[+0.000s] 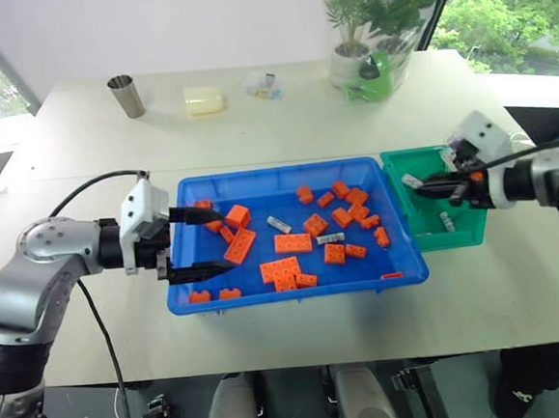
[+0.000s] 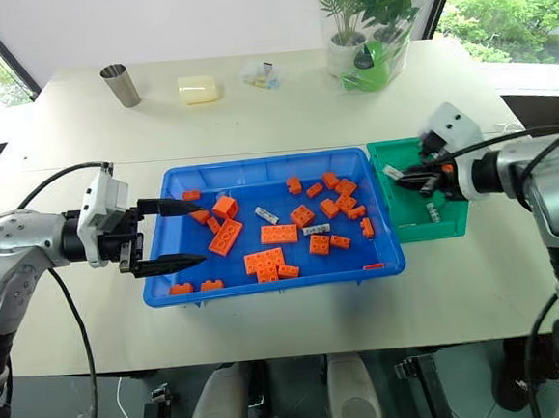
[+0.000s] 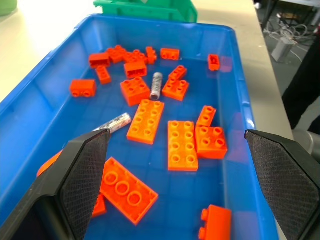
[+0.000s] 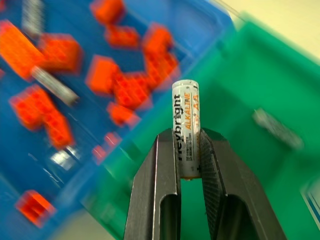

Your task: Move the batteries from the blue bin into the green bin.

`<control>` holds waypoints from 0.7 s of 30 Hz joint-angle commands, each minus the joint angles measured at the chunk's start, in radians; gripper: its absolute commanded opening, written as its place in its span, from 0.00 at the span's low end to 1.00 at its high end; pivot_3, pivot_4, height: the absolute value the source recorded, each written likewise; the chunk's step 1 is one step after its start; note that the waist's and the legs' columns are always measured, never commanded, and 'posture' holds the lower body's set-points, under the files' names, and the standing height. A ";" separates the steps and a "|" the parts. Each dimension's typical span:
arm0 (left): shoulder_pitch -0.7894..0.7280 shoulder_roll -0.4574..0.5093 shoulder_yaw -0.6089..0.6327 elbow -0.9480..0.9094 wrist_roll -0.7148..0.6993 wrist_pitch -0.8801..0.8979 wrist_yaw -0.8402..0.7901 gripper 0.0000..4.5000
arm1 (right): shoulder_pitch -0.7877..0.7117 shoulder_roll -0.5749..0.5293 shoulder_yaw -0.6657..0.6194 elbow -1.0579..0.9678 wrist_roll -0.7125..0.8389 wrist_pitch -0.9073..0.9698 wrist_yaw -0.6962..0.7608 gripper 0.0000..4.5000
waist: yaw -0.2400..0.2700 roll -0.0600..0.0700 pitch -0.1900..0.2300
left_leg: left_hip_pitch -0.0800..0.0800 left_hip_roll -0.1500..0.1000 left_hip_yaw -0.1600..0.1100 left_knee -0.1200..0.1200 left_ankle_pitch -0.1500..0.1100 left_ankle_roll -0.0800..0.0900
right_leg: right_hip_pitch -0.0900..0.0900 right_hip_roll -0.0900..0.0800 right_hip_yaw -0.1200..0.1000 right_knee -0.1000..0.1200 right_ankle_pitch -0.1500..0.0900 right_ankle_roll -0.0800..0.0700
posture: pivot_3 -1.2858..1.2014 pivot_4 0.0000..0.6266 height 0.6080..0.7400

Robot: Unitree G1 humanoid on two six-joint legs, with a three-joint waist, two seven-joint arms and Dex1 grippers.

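Item: battery (image 4: 186, 127), pinched upright in R gripper (image 4: 189, 150) above green bin (image 1: 434, 231), ready for drop. L gripper (image 1: 197, 243) spread over blue bin (image 1: 296, 290), idle.

Table: wide pale beige rectangular tabletop (image 1: 283, 131).
Wall: plain white wall (image 1: 158, 25) behind the table.
Windows: daylit greenery (image 1: 506, 12) beyond its far right corner.

Open left tool (image 3: 182, 185), blue bin (image 3: 235, 100), orange bricks (image 3: 146, 120), two batteries (image 3: 157, 85)

Orange studded bricks (image 1: 293, 243) in blue bin (image 1: 296, 290); green bin (image 1: 456, 239); silver-grey battery (image 4: 186, 129) with black and orange lettering.
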State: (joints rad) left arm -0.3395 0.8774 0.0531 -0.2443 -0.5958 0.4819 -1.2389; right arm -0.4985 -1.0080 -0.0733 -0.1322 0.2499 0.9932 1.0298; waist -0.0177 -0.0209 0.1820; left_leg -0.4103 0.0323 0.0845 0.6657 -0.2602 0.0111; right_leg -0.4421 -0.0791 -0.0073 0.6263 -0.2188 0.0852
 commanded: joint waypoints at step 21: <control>-0.005 -0.003 0.005 -0.036 0.008 -0.020 0.009 1.00 | -0.301 0.459 0.398 -0.035 0.012 -0.016 -0.215 0.78 | 0.008 0.000 0.000 | -0.004 0.000 -0.002 0.001 0.000 0.000 | -0.002 -0.001 -0.001 0.002 0.000 -0.001 | 0.52 0.24 0.97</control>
State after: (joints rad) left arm -0.3305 0.8733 0.0526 -0.2515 -0.5896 0.4720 -1.2345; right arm -0.7807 -0.5642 0.3048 -0.1848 0.2996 1.0115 0.8437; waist -0.0099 -0.0207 0.1821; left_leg -0.4153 0.0320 0.0822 0.6674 -0.2601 0.0112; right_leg -0.4439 -0.0809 -0.0078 0.6279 -0.2190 0.0846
